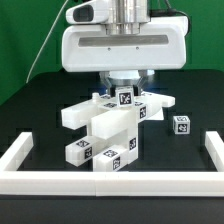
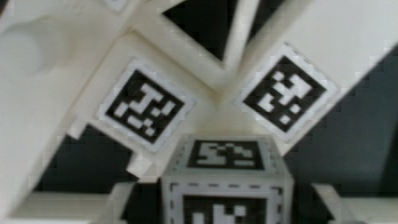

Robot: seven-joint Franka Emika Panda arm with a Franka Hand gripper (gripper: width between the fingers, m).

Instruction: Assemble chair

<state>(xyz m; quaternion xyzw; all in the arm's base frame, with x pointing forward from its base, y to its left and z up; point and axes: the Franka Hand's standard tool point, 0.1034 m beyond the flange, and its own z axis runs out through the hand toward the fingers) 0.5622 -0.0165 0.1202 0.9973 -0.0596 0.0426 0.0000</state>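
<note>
One gripper (image 1: 124, 86): hangs straight down from the white arm over the middle of the chair parts; in the exterior view its tip is lost against them.
Jaws: parted by about the width of a small block. In the wrist view dark fingers (image 2: 137, 202) stand on either side of that block, but I cannot tell whether they press on it.
Tagged block (image 1: 124, 97): directly under the gripper, between the fingers, with one tag on top and another on the face turned to the wrist camera.
Cross-braced piece (image 2: 210, 70): just past the block, beneath the gripper. Two tags sit on the flat pads either side of where its braces meet.
Legs and slab (image 1: 103, 132): piled below the gripper, touching one another, with tags on their ends.
Loose tagged part (image 1: 181, 125): alone on the black table (image 1: 40, 112), apart from the pile, off to the gripper's side toward the exterior view's right.
Border rail (image 1: 20, 158): low and white, well out from the gripper, edging the table.
</note>
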